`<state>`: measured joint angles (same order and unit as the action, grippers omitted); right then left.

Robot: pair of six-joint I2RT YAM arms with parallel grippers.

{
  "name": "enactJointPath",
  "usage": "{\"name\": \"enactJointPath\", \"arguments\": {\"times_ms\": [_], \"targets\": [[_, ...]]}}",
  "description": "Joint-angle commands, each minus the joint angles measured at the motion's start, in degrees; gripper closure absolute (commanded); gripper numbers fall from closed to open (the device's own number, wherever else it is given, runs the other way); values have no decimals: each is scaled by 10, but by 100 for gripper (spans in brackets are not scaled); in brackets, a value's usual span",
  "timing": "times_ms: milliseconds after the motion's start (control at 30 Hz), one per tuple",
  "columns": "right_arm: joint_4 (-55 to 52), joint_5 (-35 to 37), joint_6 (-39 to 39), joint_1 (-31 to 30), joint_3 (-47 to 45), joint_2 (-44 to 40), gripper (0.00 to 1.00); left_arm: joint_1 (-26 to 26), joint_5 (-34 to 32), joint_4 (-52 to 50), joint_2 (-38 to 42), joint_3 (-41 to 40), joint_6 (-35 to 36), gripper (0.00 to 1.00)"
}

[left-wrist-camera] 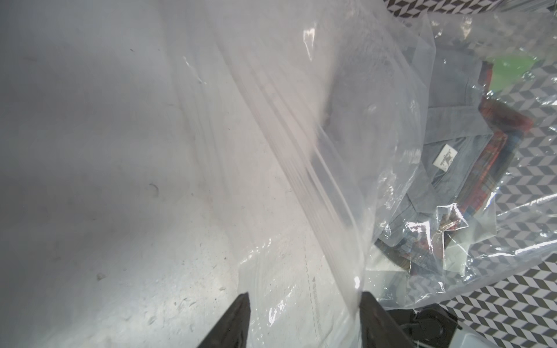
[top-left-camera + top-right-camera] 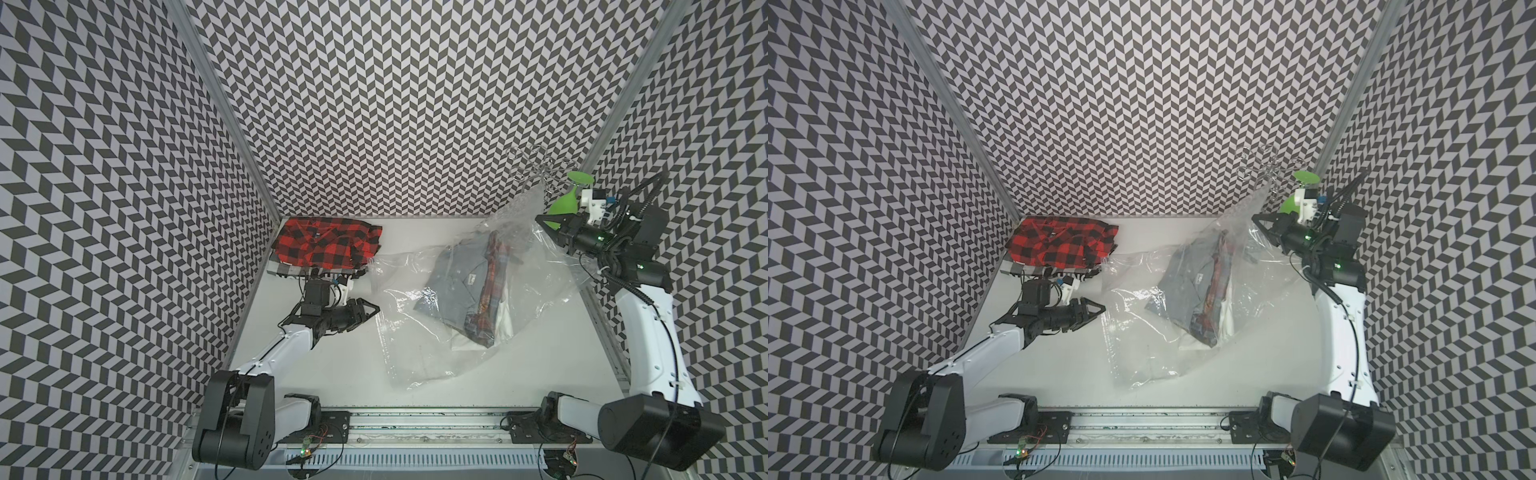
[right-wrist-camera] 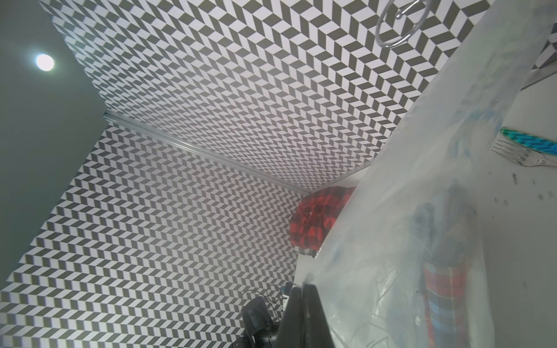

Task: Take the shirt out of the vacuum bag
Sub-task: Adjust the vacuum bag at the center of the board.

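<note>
Top views, both: shows the clear vacuum bag [image 2: 419, 345] [image 2: 1142, 345] sprawled over the middle and right of the white table [image 2: 311, 365], far right corner lifted off the surface. Pinches that raised corner in the right claw [image 2: 542, 220], jaws closed on the plastic. Holds the left claw [image 2: 374, 311] at the bag's left edge, jaws parted. Puts, in the left wrist view, the bag's banded edge against one finger, film across the gap of the claw [image 1: 304, 296], no pinch visible. Has a folded grey shirt [image 2: 457, 278] inside the bag, a plaid shirt [image 2: 490, 282] touching its right side. Has a red and black checked shirt [image 2: 324, 245] outside, far left on the table, just beside the bag's far left corner.
</note>
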<state>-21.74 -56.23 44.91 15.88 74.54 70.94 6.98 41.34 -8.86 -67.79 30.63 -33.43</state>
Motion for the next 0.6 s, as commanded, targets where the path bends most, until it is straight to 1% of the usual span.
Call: {"name": "enactJointPath", "arguments": {"times_ms": [0,67,100,233,333,400,467,567], "targets": [[-1,34,-47,-2,-36,-3,100,-5,-69,-27,45,-1,-29,48],[2,46,-56,-3,-63,-1,100,-5,-96,-43,57,-1,-38,53],[3,51,-62,-3,-74,2,100,-5,-99,-43,58,-4,-41,54],[-21,75,-103,1,-105,26,100,0,-61,-3,39,-20,-54,57],[-42,81,-133,11,-133,48,99,15,-51,24,19,-13,-61,56],[-48,95,-148,18,-153,54,93,30,-39,49,6,-1,-65,55],[-65,133,-168,27,-165,56,87,48,-34,68,-10,11,-73,52],[-92,154,-195,65,-175,65,71,75,-22,103,-49,19,-91,50]]}}
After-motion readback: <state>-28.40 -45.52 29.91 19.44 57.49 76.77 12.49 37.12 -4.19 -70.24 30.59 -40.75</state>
